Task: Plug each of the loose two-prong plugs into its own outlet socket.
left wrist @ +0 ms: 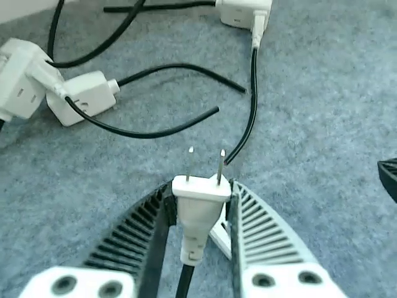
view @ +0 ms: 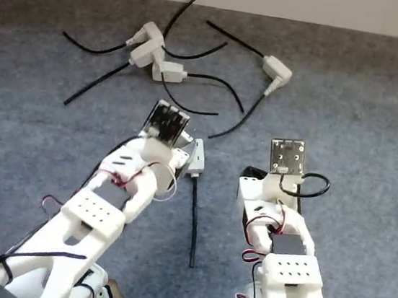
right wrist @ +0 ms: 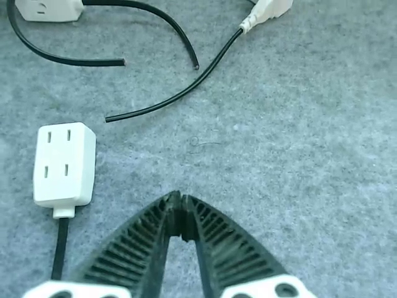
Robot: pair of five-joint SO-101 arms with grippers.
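Two-prong plug sits clamped between the jaws of the left gripper, its prongs pointing forward, away from the wrist, and its black cord running back under the jaws. The task looks to be near its end: this one plug is in hand but not seated, and the other plugs can be seen pushed home in sockets. The nearest outlet socket lies on the grey carpet with its slots facing up and unoccupied, close beside the left arm and between the two arms in the high view. Farther out lie several white blocks tangled with black cords, with plugs and sockets joined there. A further white piece lies apart from them, a joined plug and socket with a cord from each end. Only one mating therefore seems left to do.

The left arm stretches forward and low, its gripper ahead of the outlet socket. The right arm also reaches forward; the right gripper has its jaws pressed together on nothing, over bare carpet, with the outlet socket off to its left
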